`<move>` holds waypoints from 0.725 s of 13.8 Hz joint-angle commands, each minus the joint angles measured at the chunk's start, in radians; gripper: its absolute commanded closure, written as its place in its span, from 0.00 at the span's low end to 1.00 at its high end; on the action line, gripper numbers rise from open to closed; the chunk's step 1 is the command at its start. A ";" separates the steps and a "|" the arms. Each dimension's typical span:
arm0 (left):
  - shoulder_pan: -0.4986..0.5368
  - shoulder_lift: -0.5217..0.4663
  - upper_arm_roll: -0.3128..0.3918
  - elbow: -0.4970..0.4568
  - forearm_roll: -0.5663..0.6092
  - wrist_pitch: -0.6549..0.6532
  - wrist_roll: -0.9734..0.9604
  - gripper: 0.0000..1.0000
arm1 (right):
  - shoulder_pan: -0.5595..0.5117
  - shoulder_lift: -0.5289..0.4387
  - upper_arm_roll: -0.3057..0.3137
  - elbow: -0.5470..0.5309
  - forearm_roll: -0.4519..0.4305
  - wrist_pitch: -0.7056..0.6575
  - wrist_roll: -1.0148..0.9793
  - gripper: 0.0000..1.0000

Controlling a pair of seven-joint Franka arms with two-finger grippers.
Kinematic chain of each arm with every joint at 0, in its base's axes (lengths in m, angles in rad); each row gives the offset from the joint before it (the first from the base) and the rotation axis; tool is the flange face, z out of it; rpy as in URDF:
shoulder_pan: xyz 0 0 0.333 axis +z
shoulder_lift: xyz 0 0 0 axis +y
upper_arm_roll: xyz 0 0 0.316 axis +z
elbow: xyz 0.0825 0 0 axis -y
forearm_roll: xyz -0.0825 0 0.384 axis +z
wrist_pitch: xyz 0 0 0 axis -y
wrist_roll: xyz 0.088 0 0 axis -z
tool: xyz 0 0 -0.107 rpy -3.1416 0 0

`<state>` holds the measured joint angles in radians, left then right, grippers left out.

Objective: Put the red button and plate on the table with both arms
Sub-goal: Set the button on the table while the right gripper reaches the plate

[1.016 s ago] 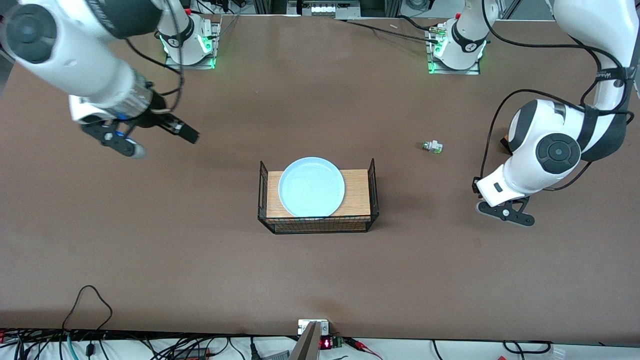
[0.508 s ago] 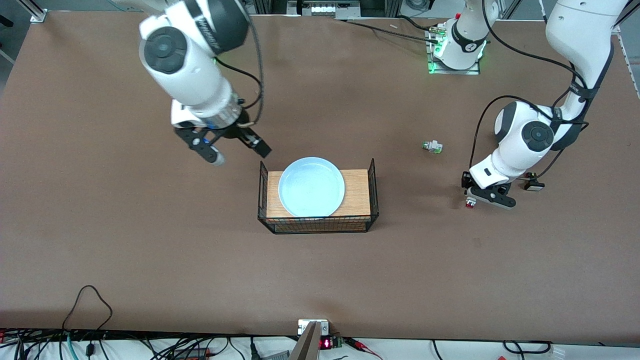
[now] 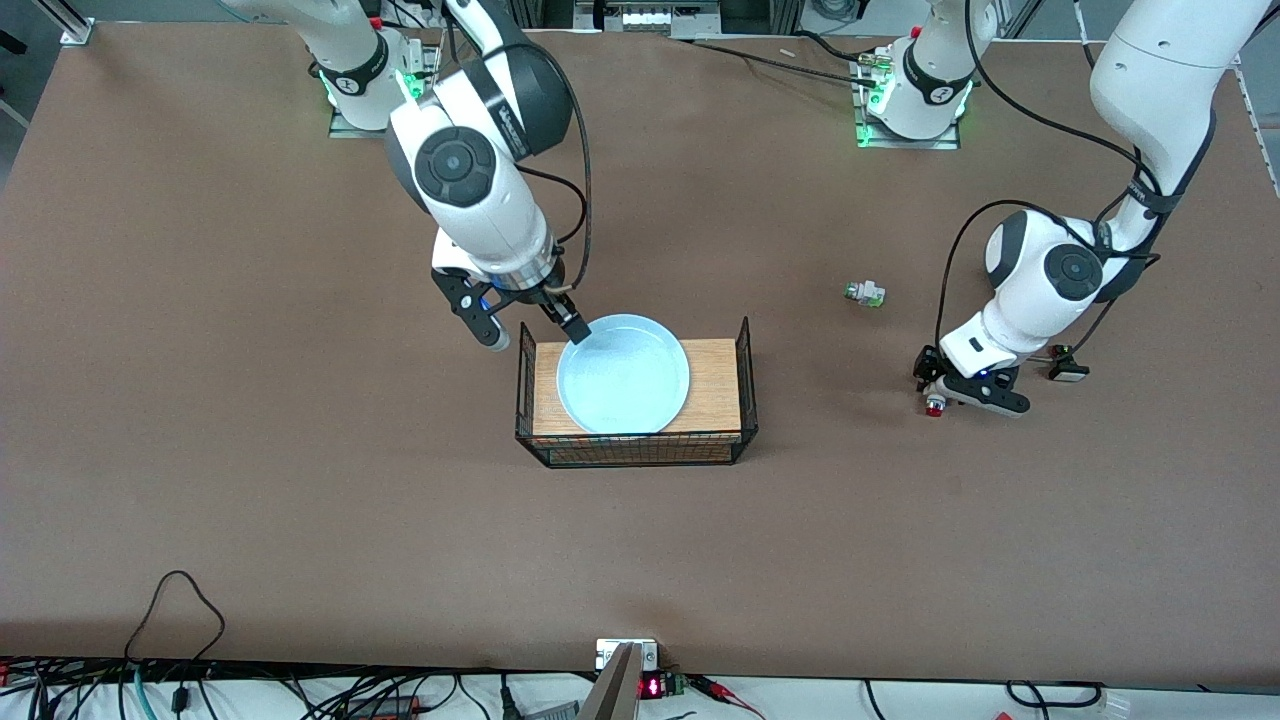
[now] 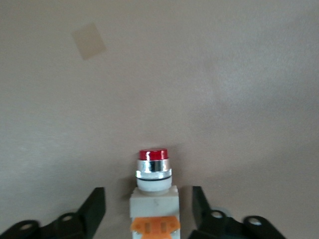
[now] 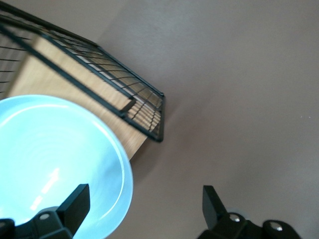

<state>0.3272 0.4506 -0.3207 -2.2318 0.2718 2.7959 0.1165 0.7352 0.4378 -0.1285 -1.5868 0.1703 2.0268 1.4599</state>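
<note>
The red button lies on the table toward the left arm's end. In the left wrist view the red button is a white block with an orange section and a red cap. My left gripper is low around it and open; in its wrist view the left gripper has a gap on each side of the block. The pale-blue plate rests on a wire rack. My right gripper is open and still well above the plate's rim. The right wrist view shows the plate by the right gripper.
The black wire rack with a wooden top stands mid-table, and its corner shows in the right wrist view. A green-and-white small part lies on the table. A small black-and-white part lies beside the left arm's wrist.
My right arm has swung from its end of the table to above the plate's rim, gripper open. My left gripper has come down to the table, and the red button now shows at its fingertips.
</note>
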 commanded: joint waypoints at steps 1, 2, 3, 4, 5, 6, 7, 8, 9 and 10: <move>0.006 -0.114 -0.032 0.044 -0.013 -0.209 0.022 0.00 | 0.021 0.051 -0.008 0.034 0.009 0.016 0.030 0.00; 0.012 -0.140 -0.062 0.079 -0.016 -0.305 0.019 0.00 | 0.023 0.064 -0.008 0.036 0.015 0.050 0.033 0.00; 0.013 -0.165 -0.076 0.118 -0.020 -0.417 0.012 0.00 | 0.030 0.077 -0.008 0.036 0.015 0.084 0.048 0.00; 0.012 -0.183 -0.098 0.183 -0.022 -0.556 -0.001 0.00 | 0.039 0.087 -0.008 0.036 0.014 0.108 0.069 0.00; 0.013 -0.184 -0.125 0.252 -0.023 -0.681 -0.014 0.00 | 0.041 0.090 -0.008 0.036 0.009 0.124 0.083 0.07; 0.010 -0.182 -0.145 0.317 -0.031 -0.785 -0.032 0.00 | 0.041 0.090 -0.008 0.036 0.012 0.127 0.083 0.24; 0.010 -0.182 -0.167 0.374 -0.051 -0.878 -0.040 0.00 | 0.040 0.090 -0.008 0.036 0.009 0.127 0.083 0.50; 0.009 -0.182 -0.176 0.436 -0.068 -0.971 -0.043 0.00 | 0.039 0.090 -0.008 0.036 0.005 0.127 0.076 0.74; 0.009 -0.181 -0.179 0.514 -0.072 -1.084 -0.040 0.00 | 0.039 0.090 -0.008 0.036 0.003 0.127 0.076 0.80; 0.007 -0.176 -0.179 0.594 -0.074 -1.175 -0.038 0.00 | 0.041 0.090 -0.010 0.036 0.003 0.127 0.074 0.86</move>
<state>0.3278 0.2508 -0.4921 -1.7873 0.2196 1.7822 0.0793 0.7677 0.5178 -0.1296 -1.5714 0.1710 2.1536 1.5236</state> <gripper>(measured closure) 0.000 0.410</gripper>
